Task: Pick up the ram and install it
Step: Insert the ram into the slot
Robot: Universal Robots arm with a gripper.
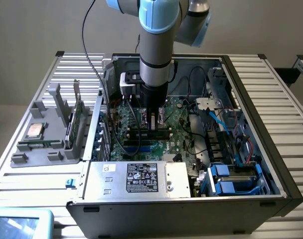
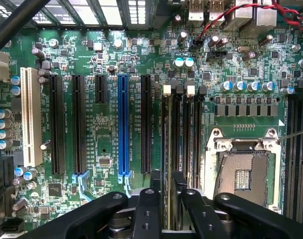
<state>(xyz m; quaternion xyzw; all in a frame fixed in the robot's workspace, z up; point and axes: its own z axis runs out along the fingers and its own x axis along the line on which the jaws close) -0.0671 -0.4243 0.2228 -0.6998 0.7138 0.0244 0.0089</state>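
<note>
The ram (image 2: 167, 144) is a thin dark-green stick seen edge-on, standing in the first of the black memory slots (image 2: 184, 134) on the motherboard (image 2: 106, 59). My gripper (image 2: 165, 185) reaches straight down into the open computer case (image 1: 261, 119), its two black fingers (image 2: 147, 209) flanking the stick's top edge and shut on it. In the exterior view the gripper (image 1: 152, 123) sits at the middle of the board, on the dark stick (image 1: 141, 131) lying along the slots.
A grey holder (image 1: 42, 144) at the exterior view's left carries a silver processor chip (image 1: 34, 130) and a green bracket card (image 1: 74, 119). Beside the slots lies the open processor socket (image 2: 243, 172). The power supply (image 1: 141, 177), blue drive bays (image 1: 231, 179) and cables crowd the case.
</note>
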